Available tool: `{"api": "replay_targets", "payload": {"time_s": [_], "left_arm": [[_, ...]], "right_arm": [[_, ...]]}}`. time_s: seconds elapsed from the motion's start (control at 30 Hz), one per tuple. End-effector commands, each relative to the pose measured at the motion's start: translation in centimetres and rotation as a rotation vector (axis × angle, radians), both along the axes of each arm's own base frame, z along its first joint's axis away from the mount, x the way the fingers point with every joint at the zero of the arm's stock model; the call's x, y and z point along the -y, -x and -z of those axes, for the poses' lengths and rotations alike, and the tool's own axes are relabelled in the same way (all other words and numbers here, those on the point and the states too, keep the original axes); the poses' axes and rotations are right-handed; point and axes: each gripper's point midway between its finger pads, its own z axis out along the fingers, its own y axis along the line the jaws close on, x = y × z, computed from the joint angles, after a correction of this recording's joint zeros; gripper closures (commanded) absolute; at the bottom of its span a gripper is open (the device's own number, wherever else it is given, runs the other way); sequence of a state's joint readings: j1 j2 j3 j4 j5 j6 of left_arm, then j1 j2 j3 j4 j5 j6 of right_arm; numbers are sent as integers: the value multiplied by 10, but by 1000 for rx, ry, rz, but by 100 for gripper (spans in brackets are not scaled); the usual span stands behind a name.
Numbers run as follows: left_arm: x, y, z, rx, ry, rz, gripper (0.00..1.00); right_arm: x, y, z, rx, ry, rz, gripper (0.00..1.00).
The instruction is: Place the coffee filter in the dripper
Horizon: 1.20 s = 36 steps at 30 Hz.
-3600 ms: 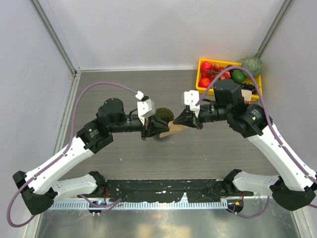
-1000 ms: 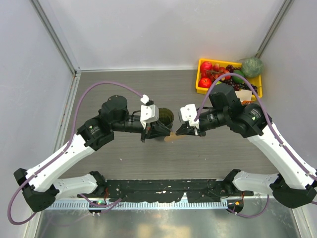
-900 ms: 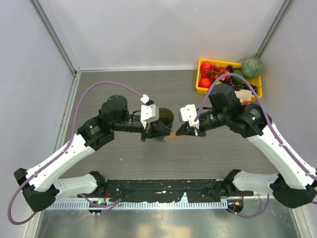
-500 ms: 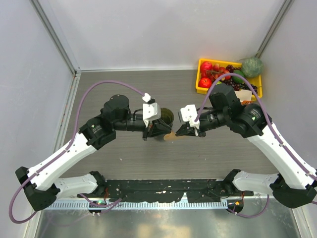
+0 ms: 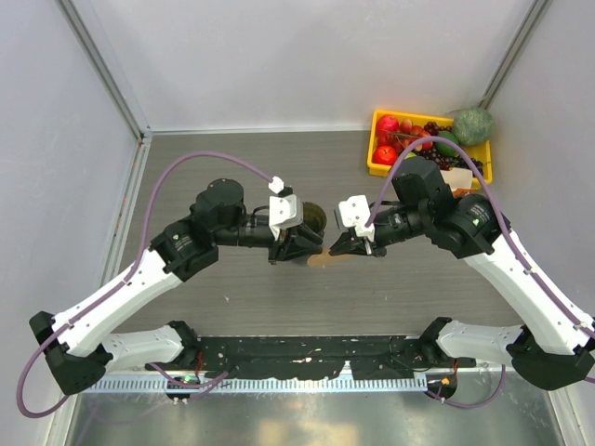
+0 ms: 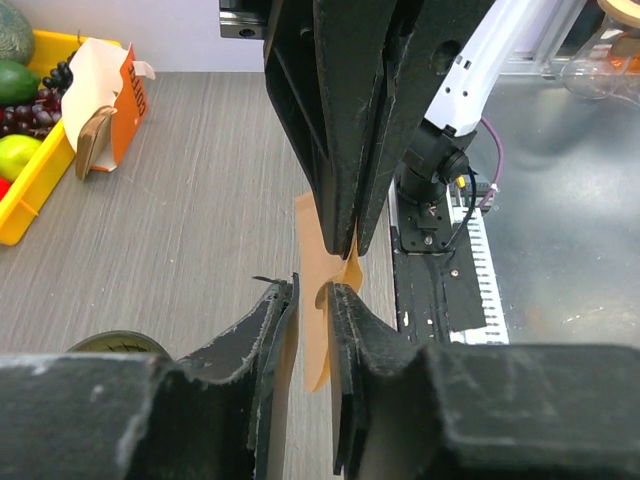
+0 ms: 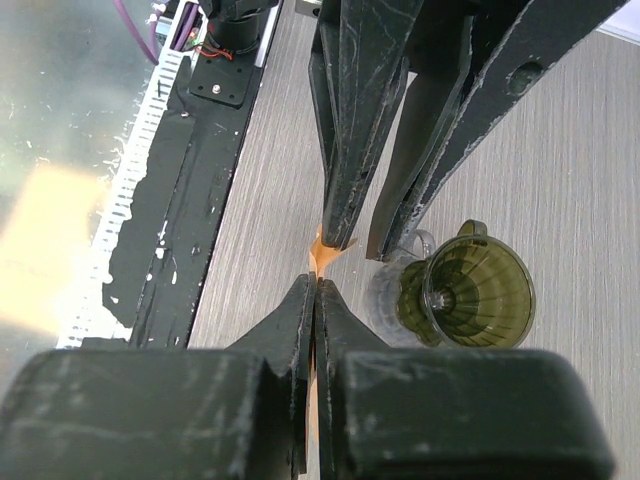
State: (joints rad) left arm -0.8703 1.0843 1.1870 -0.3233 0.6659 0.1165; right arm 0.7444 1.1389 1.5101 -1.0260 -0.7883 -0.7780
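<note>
Nearest the arm bases, over the grey surface, the coffee filter was held on edge between the two arms, a flat tan sheet not yet opened into a cone. The right end effector was clenched on it, its jaws pressed flat together on the paper. The left end effector faced it from the other side, its jaws a narrow slot apart with the filter's free edge standing between them, so it looked released rather than gripping. The step in hand seemed to be taking a second hold on the paper. It would go best if the left jaws closed gently on the edge already between them while the right held firm until that pinch was sure, since an early pull from either side could tear or crease so thin a sheet. Just beyond stood the dripper, upright and empty, on top of a translucent cup; the filter would need spreading and lowering point-first without nudging either. Farthest back sat a yellow tray of fruit, well apart
</note>
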Motion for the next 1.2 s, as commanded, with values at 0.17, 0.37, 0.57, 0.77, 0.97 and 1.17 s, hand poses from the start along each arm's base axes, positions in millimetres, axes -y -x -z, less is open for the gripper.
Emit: {"api": "replay_targets", "payload": {"time_s": [0.17,0.37,0.57,0.77,0.97,1.17], "left_arm": [[4,7,-4,53,30,42,81],[5,5,5,44,11,22,73],[4,-3,12,39,-2,-28,69],[6,-7,15,11,5,-56,59],[5,-16,19,16,2,-104,64],[1,-15,34,17,-11,-112,63]], "right_arm": [[-7,2,-22,17,-64,-14,95],[-7,1,-26,18,-74,-7,95],[-6,0,-25,25,-71,7,95],[-8,-6,-27,25,-79,35,95],[-9,-4,-27,5,-87,33,95],[-10,-4,-45,8,-131,40,95]]}}
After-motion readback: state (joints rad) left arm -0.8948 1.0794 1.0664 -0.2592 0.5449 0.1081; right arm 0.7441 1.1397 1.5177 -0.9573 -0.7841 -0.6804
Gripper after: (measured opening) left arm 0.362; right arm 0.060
